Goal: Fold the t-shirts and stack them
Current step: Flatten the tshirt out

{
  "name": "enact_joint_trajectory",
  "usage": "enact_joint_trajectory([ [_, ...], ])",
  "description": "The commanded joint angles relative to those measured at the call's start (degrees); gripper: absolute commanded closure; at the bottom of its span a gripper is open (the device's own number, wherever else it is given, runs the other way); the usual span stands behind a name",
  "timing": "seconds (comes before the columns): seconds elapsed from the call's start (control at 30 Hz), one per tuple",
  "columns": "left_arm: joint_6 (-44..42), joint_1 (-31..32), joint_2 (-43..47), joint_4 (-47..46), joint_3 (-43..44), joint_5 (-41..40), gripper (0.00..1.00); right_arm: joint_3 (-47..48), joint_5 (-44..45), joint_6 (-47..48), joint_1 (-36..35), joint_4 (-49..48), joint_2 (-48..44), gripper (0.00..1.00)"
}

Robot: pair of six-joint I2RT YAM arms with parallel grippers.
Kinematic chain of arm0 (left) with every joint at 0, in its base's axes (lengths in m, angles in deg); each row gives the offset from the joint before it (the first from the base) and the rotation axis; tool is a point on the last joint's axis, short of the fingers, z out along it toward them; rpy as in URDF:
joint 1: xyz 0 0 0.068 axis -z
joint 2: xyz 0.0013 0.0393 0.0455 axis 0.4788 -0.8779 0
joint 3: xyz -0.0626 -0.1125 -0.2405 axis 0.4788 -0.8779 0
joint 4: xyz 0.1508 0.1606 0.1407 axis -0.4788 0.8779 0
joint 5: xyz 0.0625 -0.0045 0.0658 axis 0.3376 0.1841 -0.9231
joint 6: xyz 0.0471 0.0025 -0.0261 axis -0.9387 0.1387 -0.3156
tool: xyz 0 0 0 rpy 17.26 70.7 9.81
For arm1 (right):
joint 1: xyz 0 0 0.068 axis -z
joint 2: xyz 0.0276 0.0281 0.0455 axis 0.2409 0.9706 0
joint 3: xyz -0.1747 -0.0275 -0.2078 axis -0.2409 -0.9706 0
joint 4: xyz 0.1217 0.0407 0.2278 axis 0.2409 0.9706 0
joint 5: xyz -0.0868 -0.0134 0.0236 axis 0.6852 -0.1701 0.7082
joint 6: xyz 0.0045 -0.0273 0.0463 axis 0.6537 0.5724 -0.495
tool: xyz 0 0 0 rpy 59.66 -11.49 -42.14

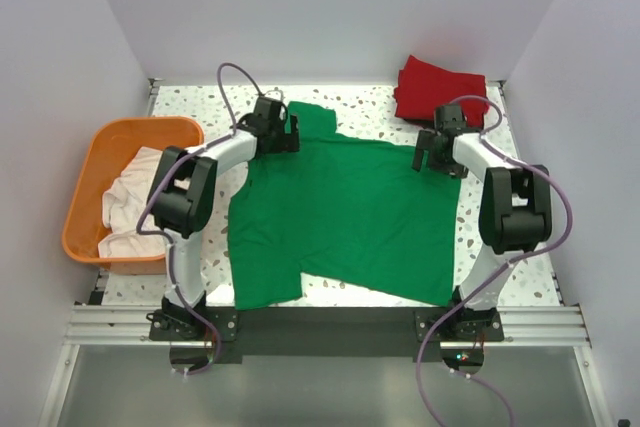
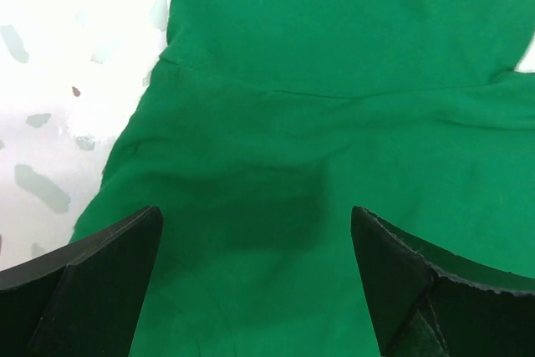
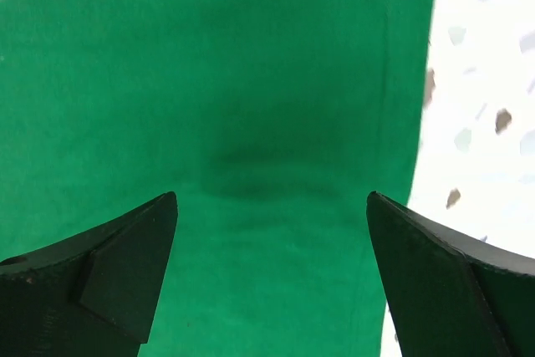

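Leaving the green tee (image 1: 350, 207) unfolded beneath, left claw (image 2: 255, 223) and right claw (image 3: 272, 202) gape empty; red tee (image 1: 440, 87) beyond looks folded, white tee (image 1: 130, 197) waits.

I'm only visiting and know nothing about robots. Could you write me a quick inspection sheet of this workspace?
Surface: speckled white table.
Job's things: green t-shirt spread out in the middle; red t-shirt folded at the far right corner; off-white garment crumpled in the orange basket on the left.
Clutter: nothing seen.
Grippers: left gripper and right gripper both open over the green t-shirt, holding nothing.
Cables: purple cables loop along both arms.
Surroundings: plain white walls.
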Motion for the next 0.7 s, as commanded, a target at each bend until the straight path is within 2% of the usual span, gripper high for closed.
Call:
enact_joint_trajectory([
  [0.0,0.4,-0.5,-3.8,3.2,7.0,-2.1,0.00,5.5,0.1,3.1,0.0,-1.9,2.7,0.01],
  [0.13,2.3,-2.3,-6.9,4.9,7.5,-3.9,0.00,6.4,-0.6,3.8,-0.1,-2.7,6.2,0.01],
  [0.43,3.9,-5.8,-7.4,5.7,5.3,-4.3,0.00,13.0,-2.2,7.0,-1.1,-2.9,14.8,0.01],
  [0.67,2.5,-6.7,-8.6,4.2,6.5,-2.7,0.00,18.3,-1.7,8.2,-1.4,-3.8,19.0,0.01],
])
